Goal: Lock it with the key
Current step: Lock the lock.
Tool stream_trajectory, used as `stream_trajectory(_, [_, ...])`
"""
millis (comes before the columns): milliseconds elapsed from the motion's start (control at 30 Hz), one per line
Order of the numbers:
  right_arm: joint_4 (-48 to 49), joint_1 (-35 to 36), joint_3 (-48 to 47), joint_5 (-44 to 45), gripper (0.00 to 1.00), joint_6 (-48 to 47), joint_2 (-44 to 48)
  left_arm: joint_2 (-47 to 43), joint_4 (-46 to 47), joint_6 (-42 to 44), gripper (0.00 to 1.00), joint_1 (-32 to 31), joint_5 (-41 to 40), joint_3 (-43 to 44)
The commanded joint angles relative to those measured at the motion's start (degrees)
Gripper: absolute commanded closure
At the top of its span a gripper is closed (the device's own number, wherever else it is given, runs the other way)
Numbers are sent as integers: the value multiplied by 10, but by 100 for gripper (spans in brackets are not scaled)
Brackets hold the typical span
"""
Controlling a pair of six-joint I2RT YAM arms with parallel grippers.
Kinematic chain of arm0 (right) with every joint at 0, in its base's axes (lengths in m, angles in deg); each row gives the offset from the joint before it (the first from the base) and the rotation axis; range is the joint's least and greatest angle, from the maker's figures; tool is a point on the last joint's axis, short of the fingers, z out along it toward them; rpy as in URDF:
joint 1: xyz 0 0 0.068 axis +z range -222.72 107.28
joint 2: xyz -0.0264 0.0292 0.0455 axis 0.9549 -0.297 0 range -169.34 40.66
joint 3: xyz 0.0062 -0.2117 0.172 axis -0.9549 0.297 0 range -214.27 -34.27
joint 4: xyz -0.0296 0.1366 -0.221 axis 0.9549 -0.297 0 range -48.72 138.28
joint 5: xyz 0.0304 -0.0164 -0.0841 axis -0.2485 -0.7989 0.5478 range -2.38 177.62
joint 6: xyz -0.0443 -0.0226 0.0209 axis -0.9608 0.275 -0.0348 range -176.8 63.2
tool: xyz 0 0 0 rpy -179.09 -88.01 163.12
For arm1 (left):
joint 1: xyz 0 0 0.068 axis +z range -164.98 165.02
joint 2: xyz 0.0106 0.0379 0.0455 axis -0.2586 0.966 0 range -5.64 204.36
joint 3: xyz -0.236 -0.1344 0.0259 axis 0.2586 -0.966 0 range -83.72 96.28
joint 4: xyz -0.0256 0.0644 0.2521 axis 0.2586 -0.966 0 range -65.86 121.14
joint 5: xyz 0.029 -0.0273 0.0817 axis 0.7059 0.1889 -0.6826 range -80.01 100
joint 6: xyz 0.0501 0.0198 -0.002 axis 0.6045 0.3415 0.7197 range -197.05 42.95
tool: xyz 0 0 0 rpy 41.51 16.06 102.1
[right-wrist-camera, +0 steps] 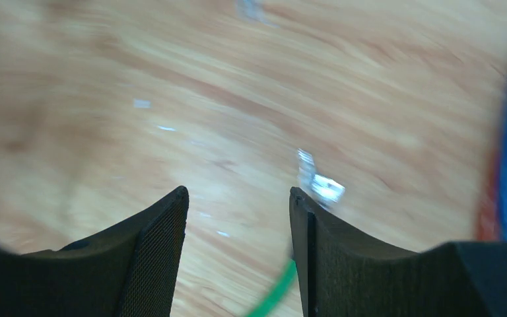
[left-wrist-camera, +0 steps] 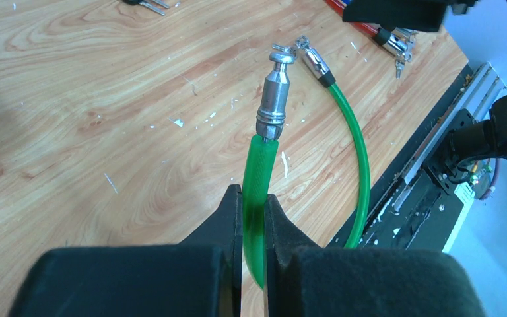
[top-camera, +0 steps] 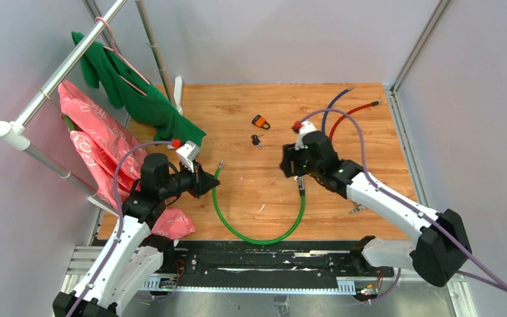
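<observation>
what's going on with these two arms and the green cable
Two robot arms are working on a green cable lock. The left gripper is shut on the cable just behind its metal pin end. The right gripper is open and holds nothing, close to the cable's other end. The orange lock body and the keys lie untouched farther back on the table.

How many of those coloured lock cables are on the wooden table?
3. A green cable curves across the middle, one end pinched in the left claw. A red cable and a blue cable lie together at the far right, partly hidden behind the right arm.
</observation>
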Motion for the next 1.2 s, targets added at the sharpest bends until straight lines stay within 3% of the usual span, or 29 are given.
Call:
stream_trajectory(0, [-182, -80, 48, 105, 40, 24, 11, -9, 11, 2, 100, 1, 3, 2])
stream_trajectory(100, [-186, -107, 67, 79, 39, 24, -23, -9, 10, 2, 100, 1, 2, 2])
stream_trajectory(300, [-183, -132, 57, -64, 46, 31, -111, -10, 1, 3, 100, 1, 1, 4])
stream_trajectory(733, [-133, -114, 103, -71, 53, 71, -150, -6, 6, -9, 100, 1, -2, 11])
stream_trajectory(767, [-131, -113, 104, -70, 56, 71, -156, -5, 5, -11, 100, 1, -4, 13])
stream_trajectory(933, [-122, -112, 101, -39, 98, 61, -137, -5, -19, -16, 100, -4, -10, 23])
stream_trajectory(1167, [-129, -39, 13, 73, 100, -8, -75, 7, -68, -60, 100, -86, -43, 31])
